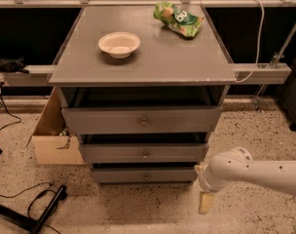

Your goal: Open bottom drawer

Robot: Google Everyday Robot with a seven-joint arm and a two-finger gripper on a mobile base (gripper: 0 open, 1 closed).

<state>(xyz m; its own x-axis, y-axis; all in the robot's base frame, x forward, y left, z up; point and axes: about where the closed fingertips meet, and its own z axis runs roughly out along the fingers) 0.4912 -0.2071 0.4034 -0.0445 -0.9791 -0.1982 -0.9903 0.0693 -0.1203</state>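
The bottom drawer (120,175) sits lowest in the grey cabinet, close to the floor, with its small knob (146,176) at centre. Just right of it the tool (205,202) hangs pointing at the floor, apart from the front; it is wide open. On the surface (153,65) above rest a bowl (119,44) and a green bag (178,18).

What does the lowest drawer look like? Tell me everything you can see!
The bottom drawer has a flat grey front that looks like painted wood, with a small round metal knob in the middle. It looks the narrowest of the three fronts and sits lowest, just above the speckled floor. A dark gap runs along its top edge, under the middle drawer. Nothing touches it. The robot's pincer hangs to its right near the floor, apart from it.
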